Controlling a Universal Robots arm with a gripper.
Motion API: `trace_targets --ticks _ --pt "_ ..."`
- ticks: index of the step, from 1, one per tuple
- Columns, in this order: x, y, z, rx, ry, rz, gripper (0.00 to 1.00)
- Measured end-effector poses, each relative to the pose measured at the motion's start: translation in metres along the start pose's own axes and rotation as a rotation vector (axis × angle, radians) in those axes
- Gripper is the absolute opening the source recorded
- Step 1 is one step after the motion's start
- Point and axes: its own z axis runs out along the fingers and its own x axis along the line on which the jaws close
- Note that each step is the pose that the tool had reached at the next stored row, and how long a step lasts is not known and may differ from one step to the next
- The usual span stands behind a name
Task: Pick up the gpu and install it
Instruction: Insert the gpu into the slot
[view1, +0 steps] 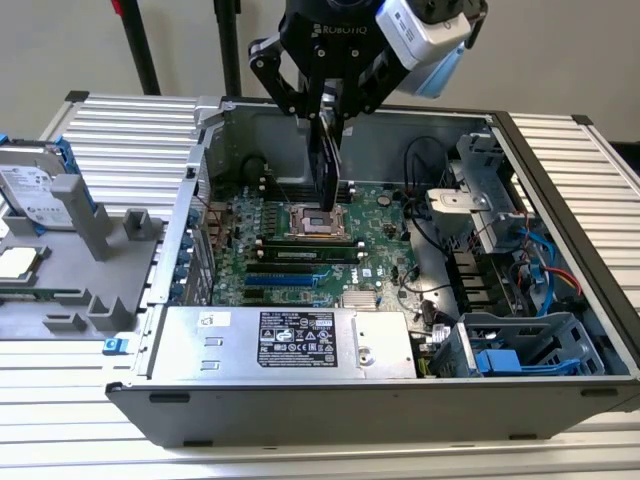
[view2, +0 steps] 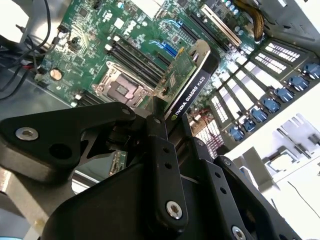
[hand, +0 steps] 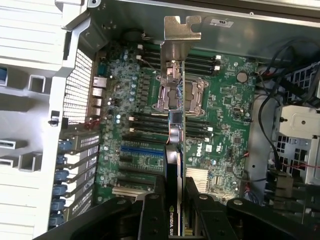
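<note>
One card is in my grip: the gripper (view1: 325, 112) is pinched onto the gpu (view1: 326, 165), holding it on edge inside the open computer case (view1: 560, 190), over the green motherboard (view1: 270, 270). In the exterior view the card hangs straight down from the tool above the cpu socket (view1: 316, 222), and I cannot tell whether its lower end touches anything. In the first wrist view its silver bracket (hand: 182, 29) is at the end away from my fingers (hand: 152, 217), near the case wall
</note>
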Motion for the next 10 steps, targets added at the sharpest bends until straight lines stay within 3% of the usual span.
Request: trace_targets --ticks 10 --pt "0.0 0.0 -0.0002 -0.0006 0.0025 -0.044 0.0"
